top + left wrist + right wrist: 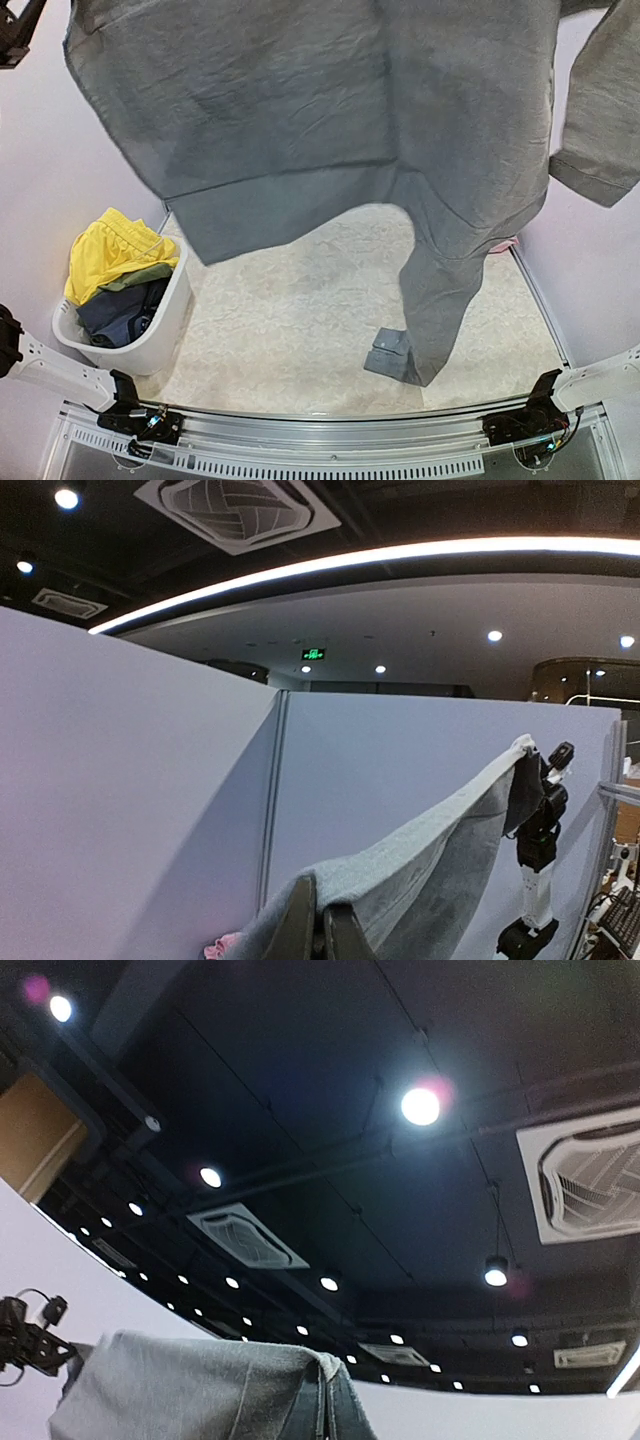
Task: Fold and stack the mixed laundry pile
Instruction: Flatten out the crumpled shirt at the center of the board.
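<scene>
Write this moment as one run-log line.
left gripper: shut on grey shirt | right gripper: shut on grey shirt | grey shirt: aloft, spread | yellow shorts: in white tub

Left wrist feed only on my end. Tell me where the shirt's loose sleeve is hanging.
Observer: From the top view, the grey shirt is held up and spread wide. One sleeve hangs straight down, and its cuff seems to rest on the table mat.
Operator: Now report what's in the tub.
Observer: The white tub sits at the left edge of the mat. It holds yellow shorts on top of olive and dark blue items.
</scene>
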